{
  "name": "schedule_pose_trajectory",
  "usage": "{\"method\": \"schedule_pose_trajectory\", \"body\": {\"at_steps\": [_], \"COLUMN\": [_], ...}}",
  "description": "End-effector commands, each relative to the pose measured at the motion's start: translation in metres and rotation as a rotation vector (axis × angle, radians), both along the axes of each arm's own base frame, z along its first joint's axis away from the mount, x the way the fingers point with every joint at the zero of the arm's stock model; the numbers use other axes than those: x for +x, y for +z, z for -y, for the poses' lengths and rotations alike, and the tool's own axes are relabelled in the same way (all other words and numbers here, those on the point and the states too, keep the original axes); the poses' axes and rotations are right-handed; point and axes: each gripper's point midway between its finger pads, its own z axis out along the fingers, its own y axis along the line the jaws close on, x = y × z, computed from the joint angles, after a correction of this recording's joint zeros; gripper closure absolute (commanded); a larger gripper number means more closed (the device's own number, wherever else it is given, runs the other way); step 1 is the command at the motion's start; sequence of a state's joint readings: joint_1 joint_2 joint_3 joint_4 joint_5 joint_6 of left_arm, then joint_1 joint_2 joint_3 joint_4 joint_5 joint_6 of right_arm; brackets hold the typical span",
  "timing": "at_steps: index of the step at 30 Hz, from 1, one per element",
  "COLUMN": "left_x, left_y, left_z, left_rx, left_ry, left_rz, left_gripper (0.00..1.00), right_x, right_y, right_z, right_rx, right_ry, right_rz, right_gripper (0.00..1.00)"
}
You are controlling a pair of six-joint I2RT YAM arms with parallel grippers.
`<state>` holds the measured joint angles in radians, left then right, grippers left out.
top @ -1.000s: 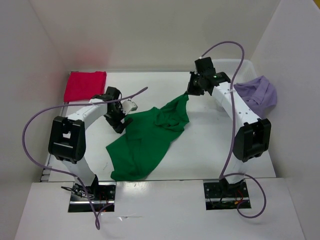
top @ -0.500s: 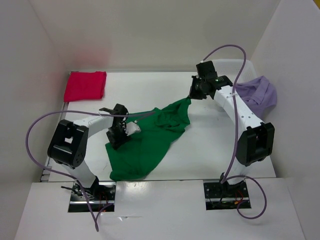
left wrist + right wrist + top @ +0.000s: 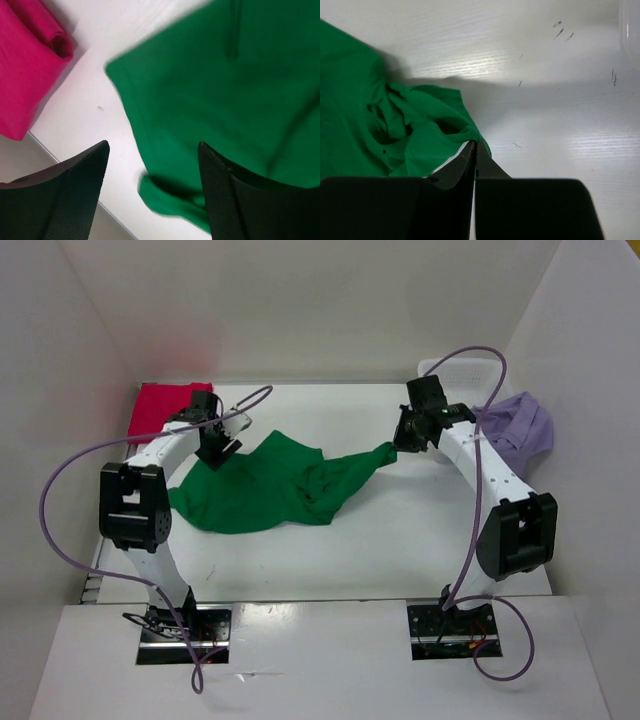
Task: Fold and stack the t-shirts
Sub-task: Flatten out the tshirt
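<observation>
The green t-shirt [image 3: 265, 490] lies stretched left to right across the table. My right gripper [image 3: 398, 446] is shut on its right corner, pinched at the fingertips in the right wrist view [image 3: 475, 143], where the rest of the shirt [image 3: 360, 115] bunches to the left. My left gripper [image 3: 216, 447] hovers open over the shirt's far left edge [image 3: 225, 90], jaws wide apart [image 3: 154, 147] and holding nothing. The red t-shirt [image 3: 158, 407] lies folded at the back left, just beyond my left gripper [image 3: 22, 65]. The lavender t-shirt [image 3: 517, 428] drapes over the basket at the right.
The white plastic basket [image 3: 450, 366] stands at the back right corner against the wall. White walls close the table at the back and both sides. The table's left edge [image 3: 55, 150] runs close under my left gripper.
My left arm swung from the middle left to the back left beside the red shirt. The green shirt is now drawn out leftward. My right gripper moved slightly right with its corner.
</observation>
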<state>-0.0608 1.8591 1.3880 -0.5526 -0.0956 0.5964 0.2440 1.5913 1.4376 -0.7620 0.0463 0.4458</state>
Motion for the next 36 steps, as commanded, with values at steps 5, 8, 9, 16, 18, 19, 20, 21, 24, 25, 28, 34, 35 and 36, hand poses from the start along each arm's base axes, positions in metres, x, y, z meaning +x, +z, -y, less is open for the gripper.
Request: {"method": "schedule_pose_trajectory", "body": {"at_steps": [5, 8, 9, 16, 18, 19, 20, 21, 24, 25, 28, 34, 35, 36], "left_x": [-0.041, -0.052, -0.057, -0.081, -0.084, -0.085, -0.090, -0.098, -0.109, -0.111, -0.107, -0.047, -0.047, -0.052], "left_y": [0.012, 0.000, -0.005, -0.050, -0.054, -0.060, -0.063, -0.070, -0.082, -0.082, -0.068, 0.153, 0.184, 0.207], "left_z": [-0.030, -0.059, -0.063, -0.079, -0.083, -0.083, -0.083, -0.080, -0.077, -0.074, -0.073, -0.092, -0.093, -0.093], "left_rx": [0.035, 0.000, -0.016, -0.023, -0.025, -0.025, -0.037, -0.050, -0.080, -0.091, -0.154, -0.343, -0.346, -0.344], "left_ry": [0.039, 0.167, 0.192, 0.261, 0.273, 0.273, 0.278, 0.274, 0.277, 0.274, 0.282, 0.236, 0.213, 0.201], "left_rz": [-0.013, -0.061, -0.081, -0.207, -0.221, -0.236, -0.259, -0.292, -0.357, -0.368, -0.339, 0.199, 0.260, 0.288], "left_gripper": [0.19, 0.19, 0.19, 0.20, 0.23, 0.25, 0.29, 0.43, 0.75, 0.88, 1.00, 1.00, 1.00, 1.00], "right_x": [0.002, 0.002, 0.000, -0.002, -0.004, -0.004, -0.004, -0.004, -0.004, -0.004, -0.005, -0.005, -0.008, -0.011], "right_y": [0.013, 0.014, 0.013, 0.018, 0.014, 0.018, 0.018, 0.018, 0.018, 0.018, 0.023, 0.088, 0.095, 0.095], "right_z": [0.004, 0.014, 0.014, 0.014, 0.014, 0.014, 0.014, 0.014, 0.018, 0.018, 0.019, 0.057, 0.072, 0.077], "right_rx": [-0.003, -0.035, -0.037, -0.037, -0.039, -0.037, -0.036, -0.036, -0.043, -0.043, -0.055, -0.031, -0.030, -0.042], "right_ry": [-0.018, -0.038, -0.038, -0.018, -0.018, -0.018, -0.018, -0.018, -0.020, -0.020, -0.006, -0.071, -0.094, -0.081], "right_rz": [0.074, 0.069, 0.061, 0.080, 0.071, 0.081, 0.081, 0.081, 0.082, 0.082, 0.082, 0.177, 0.182, 0.171], "right_gripper": [1.00, 1.00, 1.00, 1.00, 1.00, 1.00, 1.00, 1.00, 1.00, 1.00, 1.00, 1.00, 1.00, 1.00]}}
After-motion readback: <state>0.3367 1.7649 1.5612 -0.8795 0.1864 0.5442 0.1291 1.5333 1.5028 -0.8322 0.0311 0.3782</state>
